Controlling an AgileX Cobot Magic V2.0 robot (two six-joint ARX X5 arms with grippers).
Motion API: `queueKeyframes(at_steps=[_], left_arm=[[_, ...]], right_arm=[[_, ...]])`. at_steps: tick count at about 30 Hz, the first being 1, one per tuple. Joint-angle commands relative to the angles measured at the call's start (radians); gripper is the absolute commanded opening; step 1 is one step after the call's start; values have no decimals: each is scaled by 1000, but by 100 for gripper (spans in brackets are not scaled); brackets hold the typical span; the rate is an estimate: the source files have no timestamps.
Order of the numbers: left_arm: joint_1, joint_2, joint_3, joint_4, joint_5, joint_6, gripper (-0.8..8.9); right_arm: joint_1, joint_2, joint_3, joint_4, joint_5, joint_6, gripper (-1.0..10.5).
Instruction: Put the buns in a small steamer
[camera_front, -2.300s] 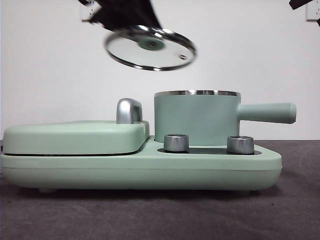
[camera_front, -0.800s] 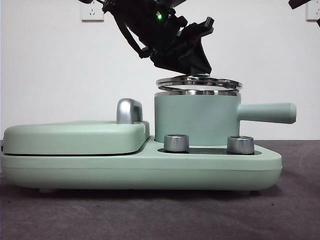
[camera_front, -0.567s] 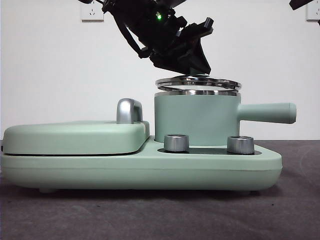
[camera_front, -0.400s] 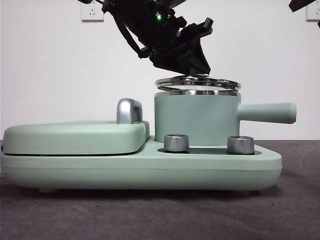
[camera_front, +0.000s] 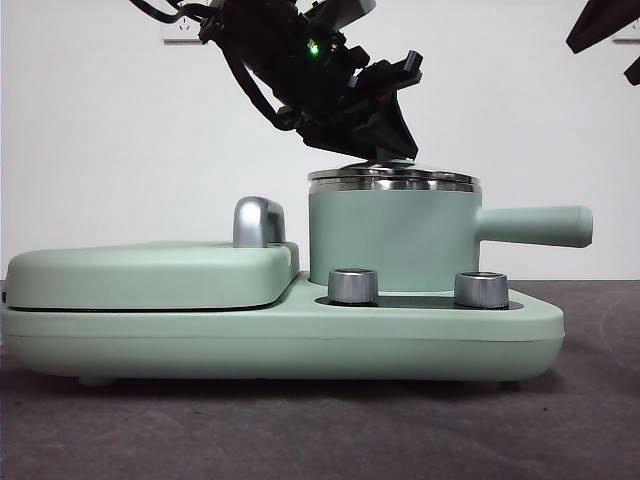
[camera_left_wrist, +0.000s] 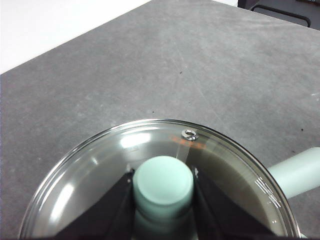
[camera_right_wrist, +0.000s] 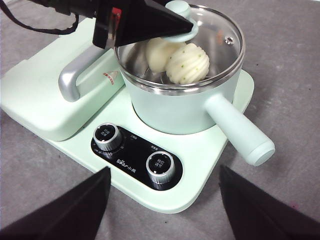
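Observation:
The small steamer stands on the right of the mint-green base, its glass lid resting flat on the steel rim. My left gripper reaches down from the upper left and is shut on the lid's green knob. Through the glass lid, both buns lie inside the steamer: the ribbed bun with green dots and the smooth bun behind it. My right gripper hangs open high over the base's front, a dark tip at the top right.
The flat lidded griddle with a steel handle fills the base's left half. Two steel dials sit in front of the steamer. Its straight side handle points right. Dark grey tabletop lies all around.
The lid, carried in from the upper left and held just above the rim, has come down onto the steamer. The right arm's tip shows larger at the top right.

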Motion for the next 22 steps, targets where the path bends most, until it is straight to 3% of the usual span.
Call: queueKeyframes(at_steps=[1,12,22], left_arm=[[-8,16,8,29,2,5,13],[-6,21,8,-10,2,-80,12],[-2,18,8,-88,2,-70,12]], right_arm=[[7,5,10,11,0,7,339],[7,5,10,11,0,7,339],[7,5,10,10,0,7,339]])
